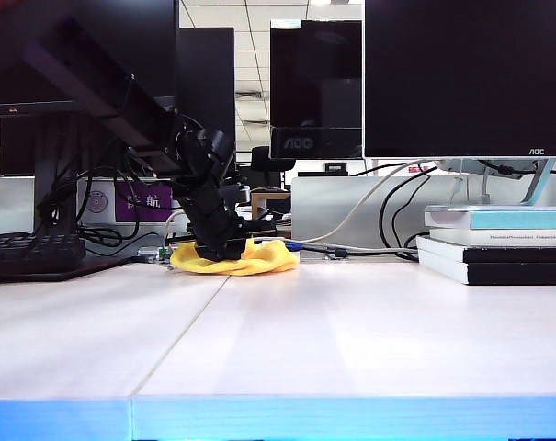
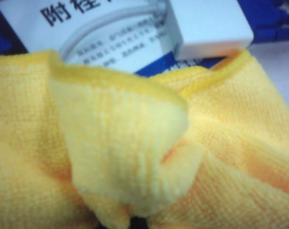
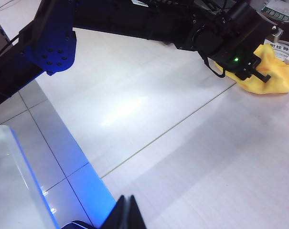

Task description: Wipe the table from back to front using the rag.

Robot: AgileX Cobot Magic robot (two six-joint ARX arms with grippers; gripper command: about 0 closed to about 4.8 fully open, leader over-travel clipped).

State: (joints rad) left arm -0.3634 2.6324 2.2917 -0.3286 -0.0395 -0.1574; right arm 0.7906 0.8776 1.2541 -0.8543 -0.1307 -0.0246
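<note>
The light blue front edge of the wide, smooth, off-white table (image 1: 351, 349) is running along the bottom of the exterior frame, and a thin seam line is crossing the surface from lower left toward the centre. The near and middle stretch of the desk is lying bare.

The right gripper (image 3: 126, 214) is showing only as dark fingertips at the bottom of its own wrist frame, pressed together on nothing and hanging over the near part of the table.

Farther back, just left of centre in the exterior frame, the soft, fuzzy, bright yellow microfibre rag (image 1: 259, 260) is lying bunched on the table at its back edge. The left gripper (image 1: 221, 248), at the end of a black jointed arm slanting down from the upper left, is sitting right on top of the rag; its fingers are pressed together and appear to be pinching a raised fold of cloth.

To the right, a stack of flat books (image 1: 498, 246) is resting on the desk. At far left a black keyboard (image 1: 29, 253) is lying. Behind them, dark monitors (image 1: 466, 78) are standing with cables trailing down.
</note>
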